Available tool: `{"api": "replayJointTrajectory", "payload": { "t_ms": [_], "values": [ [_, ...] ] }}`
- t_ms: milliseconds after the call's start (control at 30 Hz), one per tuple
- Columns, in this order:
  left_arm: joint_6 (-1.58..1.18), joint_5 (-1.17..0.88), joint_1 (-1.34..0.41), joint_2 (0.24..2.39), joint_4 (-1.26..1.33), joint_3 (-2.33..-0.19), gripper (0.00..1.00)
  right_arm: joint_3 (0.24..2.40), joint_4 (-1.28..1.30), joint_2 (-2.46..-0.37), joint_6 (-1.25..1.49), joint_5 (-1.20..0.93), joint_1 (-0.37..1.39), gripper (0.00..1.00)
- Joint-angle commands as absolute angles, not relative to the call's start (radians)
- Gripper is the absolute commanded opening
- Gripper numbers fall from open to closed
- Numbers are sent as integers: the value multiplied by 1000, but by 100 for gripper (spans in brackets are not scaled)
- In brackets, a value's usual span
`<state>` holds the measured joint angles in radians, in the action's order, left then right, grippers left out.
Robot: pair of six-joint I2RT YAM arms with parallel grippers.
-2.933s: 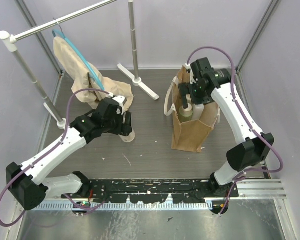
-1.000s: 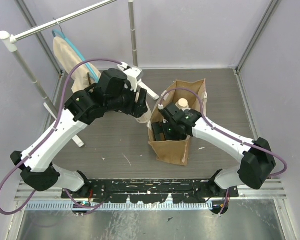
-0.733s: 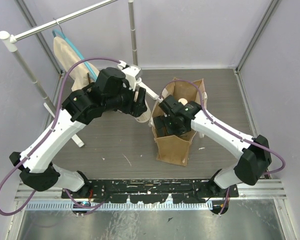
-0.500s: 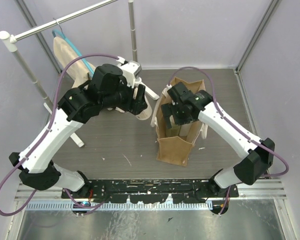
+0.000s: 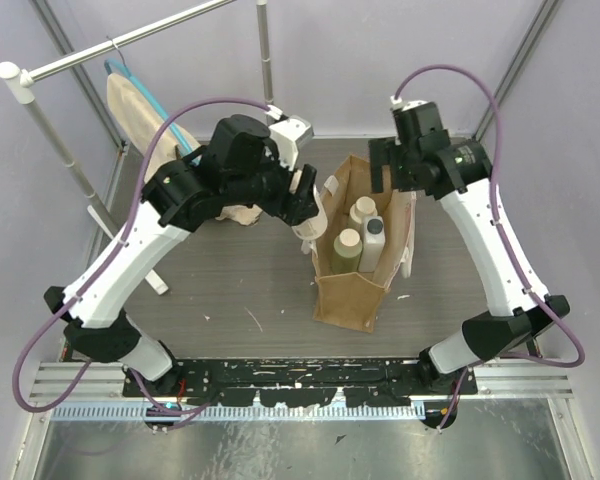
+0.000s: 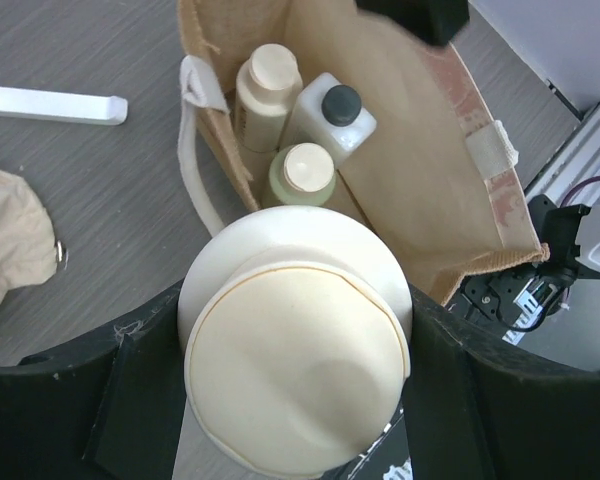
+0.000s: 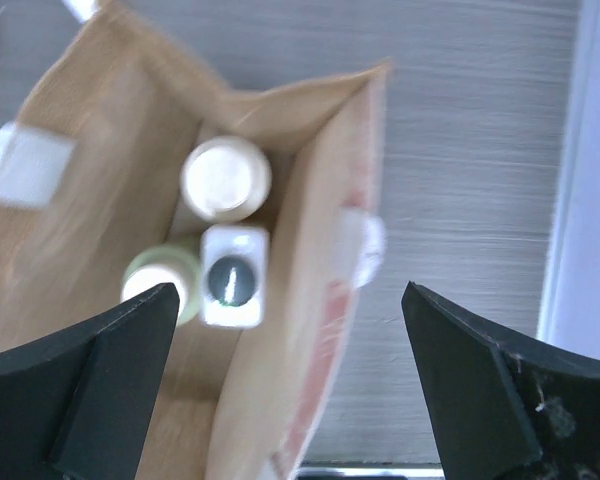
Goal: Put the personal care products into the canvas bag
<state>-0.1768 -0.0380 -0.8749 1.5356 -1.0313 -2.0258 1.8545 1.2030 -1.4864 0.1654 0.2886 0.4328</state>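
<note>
3 bottles point(image 5: 347, 248) in tan canvas tote point(image 5: 355, 295).
Your L gripper point(image 6: 295, 420) holds last round cream bottle point(image 6: 290, 300); R gripper point(image 7: 290, 300) spread, empty.

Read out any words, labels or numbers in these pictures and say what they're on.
No readable text anywhere.
Three bottles in the canvas bag: plain caps, no labels showing.
Cream bottle in the left gripper: blank cap.
White mark on that gripper: cut off, unreadable.
</note>
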Motion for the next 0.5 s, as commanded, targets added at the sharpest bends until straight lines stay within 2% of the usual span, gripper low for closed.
{"api": "replayJointTrajectory", "payload": {
  "t_ms": [0,233,467],
  "values": [
    [-131,-98,-897,1574,-897,-2154,3,1941,1166,-1514,69,350,310,100],
    [-75,-142,-928,1651,-866,-2164,4,2011,1153,-1548,10,308,172,100],
    [-62,-145,-989,1672,-760,-2005,3,1982,1142,-1525,-11,278,66,100]
  ]
}}
